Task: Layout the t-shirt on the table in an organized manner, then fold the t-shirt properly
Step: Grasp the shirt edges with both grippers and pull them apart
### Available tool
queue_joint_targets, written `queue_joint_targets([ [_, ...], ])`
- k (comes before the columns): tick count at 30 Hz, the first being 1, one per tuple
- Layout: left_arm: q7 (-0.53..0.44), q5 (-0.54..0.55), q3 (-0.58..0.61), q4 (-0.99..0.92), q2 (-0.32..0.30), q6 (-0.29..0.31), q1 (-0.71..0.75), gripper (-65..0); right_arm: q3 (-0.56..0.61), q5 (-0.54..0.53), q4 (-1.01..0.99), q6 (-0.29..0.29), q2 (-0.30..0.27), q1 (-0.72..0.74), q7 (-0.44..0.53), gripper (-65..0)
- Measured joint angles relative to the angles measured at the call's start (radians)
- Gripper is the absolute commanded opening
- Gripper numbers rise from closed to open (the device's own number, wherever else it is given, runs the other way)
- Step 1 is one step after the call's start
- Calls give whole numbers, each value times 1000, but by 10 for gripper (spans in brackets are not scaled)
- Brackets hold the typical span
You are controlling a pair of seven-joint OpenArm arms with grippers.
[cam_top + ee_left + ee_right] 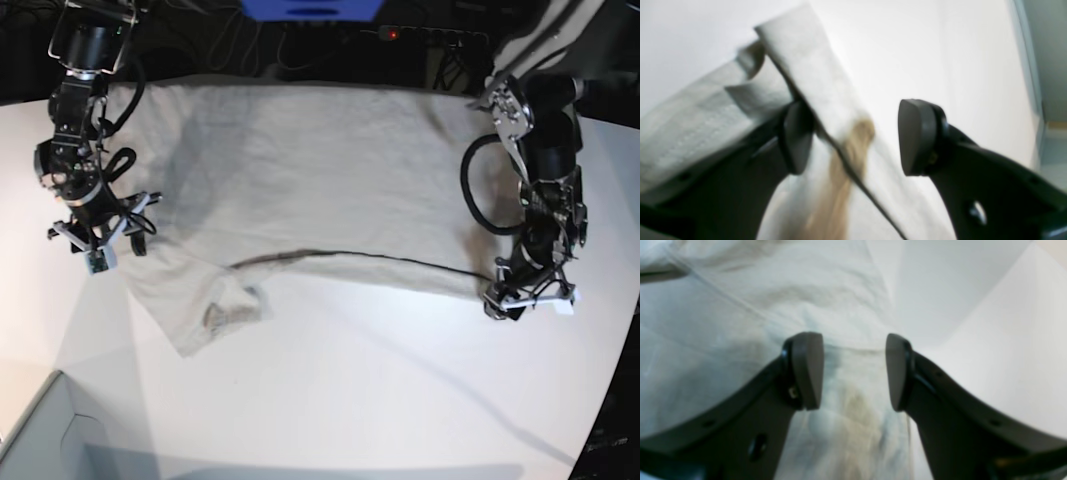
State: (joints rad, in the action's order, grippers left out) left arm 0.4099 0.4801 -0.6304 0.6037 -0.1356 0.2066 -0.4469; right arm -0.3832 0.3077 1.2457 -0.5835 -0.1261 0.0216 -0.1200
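While the t-shirt [300,190] lies folded across the white bench [380,380], my left hand [853,140] gapes wide beside its edge, and my right hand [855,370] hovers open above the fabric.

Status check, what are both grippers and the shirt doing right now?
Left gripper open, shirt edge between its jaws. Right gripper open over shirt, gripping nothing. Shirt spread on table, one sleeve bunched. Nothing in the way.
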Motion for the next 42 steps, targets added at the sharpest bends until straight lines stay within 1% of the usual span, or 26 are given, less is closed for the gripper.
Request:
queue_joint_targets([
  [3,-1,4,0,-2,1,0,0,-297,0,0,0,0,2,0,0,-348],
  [5,-5,3,-3,-2,10,-1,0,-305,0,0,0,0,2,0,0,-348],
  [8,13,0,-3,-3,26,-2,-18,-305,0,0,0,0,2,0,0,-348],
  [17,18,0,-3,6,56,-8,-85,-304,0,0,-1,0,2,0,1,-348],
  [21,0,0,-3,41,55,-8,-102,-304,0,0,-1,0,0,0,0,-348],
  [26,6,-1,-2,43,64,-8,-124,-304,0,0,-1,0,0,0,0,-348],
  [28,18,-1,1,43,51,-8,-121,-304,0,0,0,0,-6,-5,0,-348],
  [31,4,3,1,54,21,-4,-82,-305,0,2,0,0,-15,-10,0,-348],
  [34,9,-2,-2,140,21,-16,4,-306,-1,1,0,0,-10,-13,0,-348],
  [38,115,-1,-2,300,34,-8,109,-306,0,0,1,0,-10,-14,3,-348],
  [42,109,-5,-2,328,27,-7,140,-306,5,0,-1,0,-7,-4,4,-346],
])
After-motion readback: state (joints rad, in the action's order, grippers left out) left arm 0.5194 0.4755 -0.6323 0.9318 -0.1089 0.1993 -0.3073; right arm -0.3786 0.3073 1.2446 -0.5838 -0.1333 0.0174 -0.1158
